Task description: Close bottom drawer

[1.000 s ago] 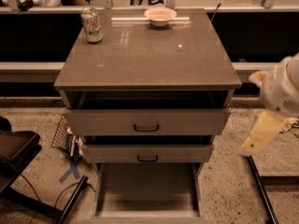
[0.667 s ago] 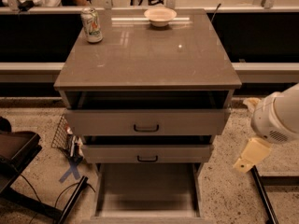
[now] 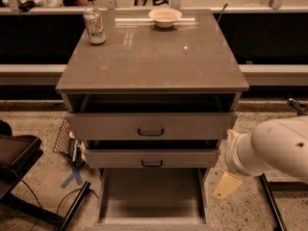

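Note:
The grey-taupe cabinet [image 3: 149, 57] has all three drawers pulled out. The bottom drawer [image 3: 151, 196] is pulled out farthest, its plain grey tray showing at the frame's bottom edge; its front and handle are cut off from view. The middle drawer [image 3: 152, 158] and the top drawer [image 3: 151, 125] sit above it, each with a small black handle. My white arm [image 3: 274, 148] comes in from the right. My gripper [image 3: 226, 185] hangs by the bottom drawer's right side, just outside the tray, a pale yellowish finger pointing down.
A drink can [image 3: 95, 26] and a small bowl [image 3: 165, 16] stand on the cabinet top. A wire basket [image 3: 66, 141] and a blue floor mark [image 3: 72, 177] lie left of the cabinet. A dark chair base [image 3: 19, 162] and cables are at the far left.
My arm and gripper have moved down and to the left, closer to the right side of the bottom drawer. The drawers have not moved.

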Motion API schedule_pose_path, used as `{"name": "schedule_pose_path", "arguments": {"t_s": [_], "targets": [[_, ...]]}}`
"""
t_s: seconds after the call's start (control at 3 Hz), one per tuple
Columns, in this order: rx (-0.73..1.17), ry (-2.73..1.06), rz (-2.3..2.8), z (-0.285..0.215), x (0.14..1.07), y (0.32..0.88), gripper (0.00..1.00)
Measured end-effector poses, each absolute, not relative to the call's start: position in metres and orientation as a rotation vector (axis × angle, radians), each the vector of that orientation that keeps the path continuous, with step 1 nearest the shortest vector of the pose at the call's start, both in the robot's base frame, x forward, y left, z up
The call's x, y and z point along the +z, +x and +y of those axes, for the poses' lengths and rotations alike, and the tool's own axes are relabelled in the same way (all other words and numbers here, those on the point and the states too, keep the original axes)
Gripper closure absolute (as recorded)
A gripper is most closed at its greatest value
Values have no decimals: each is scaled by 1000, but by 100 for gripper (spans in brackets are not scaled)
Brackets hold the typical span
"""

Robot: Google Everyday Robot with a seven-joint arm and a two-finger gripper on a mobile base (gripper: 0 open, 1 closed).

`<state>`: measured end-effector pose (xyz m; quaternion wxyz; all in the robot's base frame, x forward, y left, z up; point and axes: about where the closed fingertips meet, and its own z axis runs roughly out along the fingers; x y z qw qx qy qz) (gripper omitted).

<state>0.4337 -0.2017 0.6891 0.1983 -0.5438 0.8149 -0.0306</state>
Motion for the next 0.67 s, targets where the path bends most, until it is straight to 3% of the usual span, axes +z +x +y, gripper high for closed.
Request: {"name": "schedule_pose_path", "arguments": {"t_s": [0.67], "targets": [[-178,-1514,2321,-194,654,433,0]]}}
